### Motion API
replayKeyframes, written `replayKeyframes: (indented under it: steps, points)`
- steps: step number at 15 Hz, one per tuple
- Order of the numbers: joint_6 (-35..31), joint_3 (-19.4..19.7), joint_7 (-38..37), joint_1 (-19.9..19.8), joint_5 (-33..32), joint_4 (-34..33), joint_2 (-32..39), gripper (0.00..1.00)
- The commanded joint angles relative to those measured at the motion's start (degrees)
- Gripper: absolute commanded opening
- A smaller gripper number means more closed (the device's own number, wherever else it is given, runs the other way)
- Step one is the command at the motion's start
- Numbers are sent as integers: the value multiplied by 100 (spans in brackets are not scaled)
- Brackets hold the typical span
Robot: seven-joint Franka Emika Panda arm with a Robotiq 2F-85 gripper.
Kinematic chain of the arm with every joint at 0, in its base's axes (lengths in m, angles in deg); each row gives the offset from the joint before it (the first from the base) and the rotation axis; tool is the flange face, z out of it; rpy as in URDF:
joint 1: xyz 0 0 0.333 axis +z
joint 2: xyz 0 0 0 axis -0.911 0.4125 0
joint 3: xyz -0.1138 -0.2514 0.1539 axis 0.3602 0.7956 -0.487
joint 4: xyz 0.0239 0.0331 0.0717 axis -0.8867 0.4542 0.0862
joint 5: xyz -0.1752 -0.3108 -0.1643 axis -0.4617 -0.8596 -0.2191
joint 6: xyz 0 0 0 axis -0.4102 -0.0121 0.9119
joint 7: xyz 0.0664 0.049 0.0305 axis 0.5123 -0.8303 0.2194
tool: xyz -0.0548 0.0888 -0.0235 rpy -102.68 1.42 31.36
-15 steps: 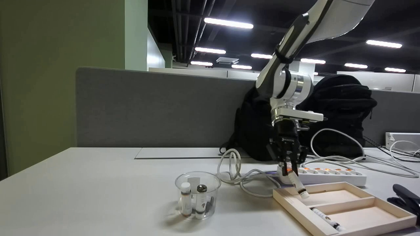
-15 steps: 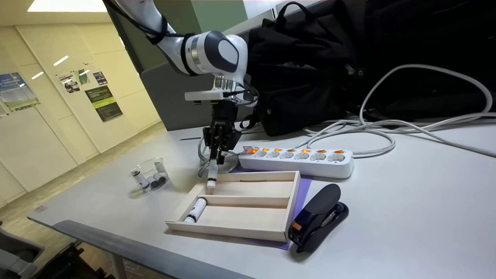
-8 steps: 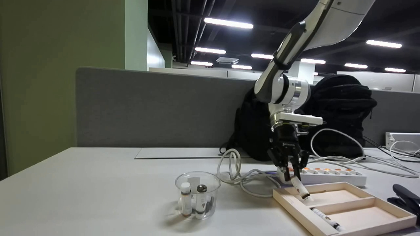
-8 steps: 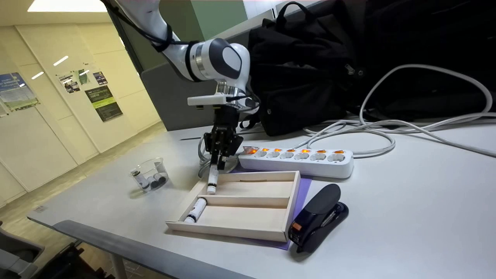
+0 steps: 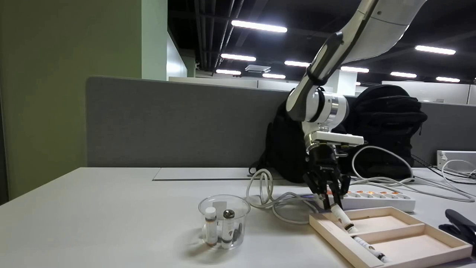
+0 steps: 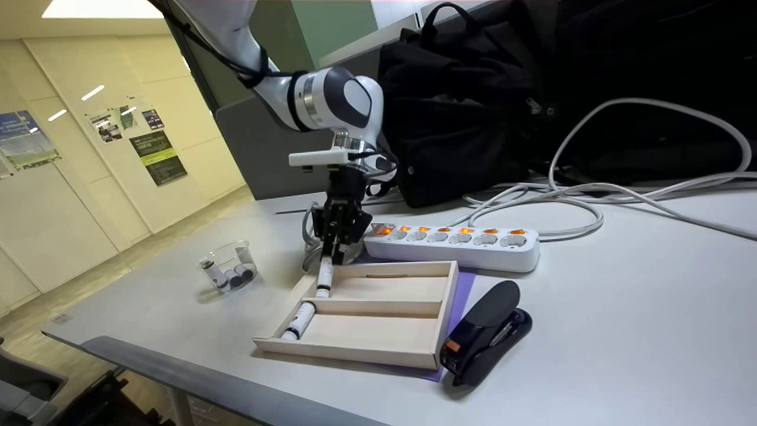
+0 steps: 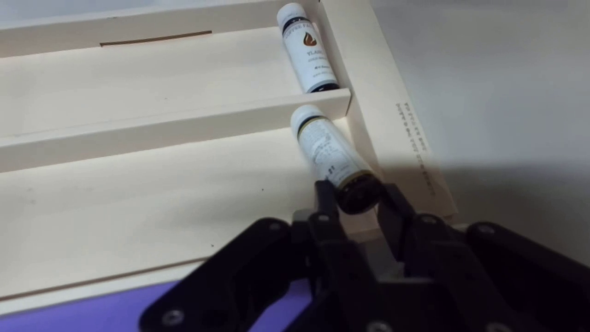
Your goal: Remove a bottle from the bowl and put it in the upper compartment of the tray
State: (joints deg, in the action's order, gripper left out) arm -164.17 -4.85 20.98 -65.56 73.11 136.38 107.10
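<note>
The bottle (image 7: 334, 154) slants down into the left end of the far compartment (image 6: 396, 286) of the tray (image 6: 355, 350), which I take for the upper one, its white cap (image 7: 306, 114) low by the divider (image 6: 384, 307) and its dark end (image 7: 361, 193) raised; whether the cap touches floor or divider, I cannot tell. It looks light, stiff and smooth, perhaps glass, so I would expect it to slip or roll rather than dent. A hold around the middle of the body would be steadiest; a hold at one end leaves it freer to swivel.

The end effector (image 7: 358, 187) is grasping it at that dark end, its fingers (image 7: 325, 193) on either side and parted only as wide as the bottle. Letting go low should keep it from knocking the tray.

A second bottle (image 6: 300, 320) lies at the left of the near compartment (image 6: 372, 329). Farther left on the tabletop (image 5: 111, 216) stands the clear bowl (image 5: 241, 217) with more bottles (image 5: 211, 229) inside. A white power strip (image 6: 455, 251) sits beyond the tray's far side, and a black stapler (image 6: 488, 334) just beside its right end.
</note>
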Motion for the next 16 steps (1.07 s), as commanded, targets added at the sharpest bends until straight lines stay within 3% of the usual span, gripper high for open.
replayKeyframes:
  steps: [1,4,5,6,10,13,14,16]
  points:
    - [331,1,-213,17,-129,-353,182,7]
    - [403,1,-217,26,-137,-446,250,7]
    - [407,3,-222,30,-137,-467,264,55]
    - [377,4,-215,30,-135,-446,241,56]
    - [137,-24,-90,1,-92,-131,-64,82]
    - [-771,-205,328,-210,296,492,-604,100]
    - [-313,-115,145,-76,55,-83,-73,85]
    - [-594,-167,254,-138,183,127,-302,99]
